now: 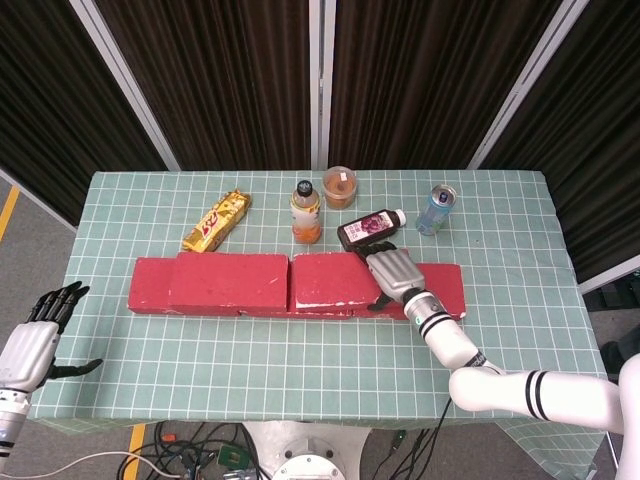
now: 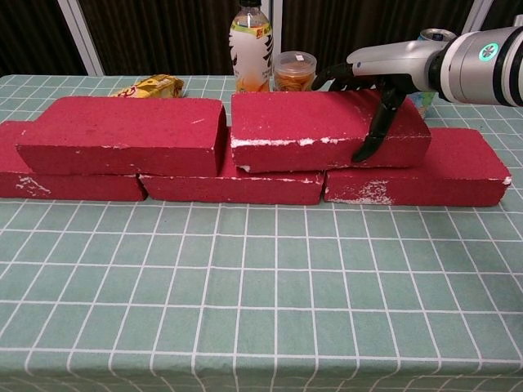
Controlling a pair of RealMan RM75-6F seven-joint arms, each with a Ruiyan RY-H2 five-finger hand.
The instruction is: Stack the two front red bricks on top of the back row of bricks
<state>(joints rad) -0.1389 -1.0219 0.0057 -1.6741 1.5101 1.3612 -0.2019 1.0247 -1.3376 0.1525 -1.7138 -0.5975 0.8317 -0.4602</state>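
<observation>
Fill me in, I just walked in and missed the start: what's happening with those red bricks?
The robot is stacking red bricks on a back row. Its right hand grips the right upper brick, which lies on the bottom row almost against the left upper brick. The left hand hangs open off the table's left edge, holding nothing. Behind the bricks stand a juice bottle, a snack cup and a can.
</observation>
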